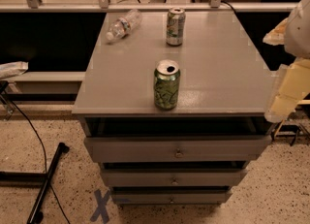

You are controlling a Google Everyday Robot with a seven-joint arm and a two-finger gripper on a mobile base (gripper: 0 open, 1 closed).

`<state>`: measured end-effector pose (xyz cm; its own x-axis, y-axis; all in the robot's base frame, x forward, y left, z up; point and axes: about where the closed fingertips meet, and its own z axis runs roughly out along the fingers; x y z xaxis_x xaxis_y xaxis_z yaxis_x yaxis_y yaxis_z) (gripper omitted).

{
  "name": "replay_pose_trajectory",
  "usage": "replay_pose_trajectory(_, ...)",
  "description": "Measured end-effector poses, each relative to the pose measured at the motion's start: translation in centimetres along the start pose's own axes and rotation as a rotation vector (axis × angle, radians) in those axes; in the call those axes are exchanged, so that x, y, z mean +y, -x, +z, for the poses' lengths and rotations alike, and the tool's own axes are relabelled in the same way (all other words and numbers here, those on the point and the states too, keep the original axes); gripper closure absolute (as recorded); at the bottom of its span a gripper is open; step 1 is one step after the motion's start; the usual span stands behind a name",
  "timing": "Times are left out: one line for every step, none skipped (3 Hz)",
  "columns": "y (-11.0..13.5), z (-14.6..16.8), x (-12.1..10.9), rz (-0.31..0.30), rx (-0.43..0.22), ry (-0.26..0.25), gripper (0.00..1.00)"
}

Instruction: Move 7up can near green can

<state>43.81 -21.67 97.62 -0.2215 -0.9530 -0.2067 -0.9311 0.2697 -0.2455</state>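
Note:
The 7up can is pale silver-white with green script and stands upright at the far middle of the grey cabinet top. The green can has a mottled green pattern and an open silver top. It stands upright near the front edge, in the middle. The two cans are well apart, one behind the other. My gripper shows as pale yellowish parts at the right edge of the view, beside the cabinet's right side, away from both cans and holding nothing I can see.
A clear plastic water bottle lies on its side at the far left of the top. The cabinet has three drawers below. A black stand and cable lie on the speckled floor at left. A rail runs behind.

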Motion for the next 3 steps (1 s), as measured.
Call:
replay_pose_trajectory(0.0,0.0,0.0,0.000,0.000,0.000,0.00)
replay_pose_trajectory(0.4,0.2,-1.3,0.003,-0.015,-0.017,0.00)
replay_pose_trajectory(2.3,1.1,-6.7,0.001,-0.073,-0.074,0.00)
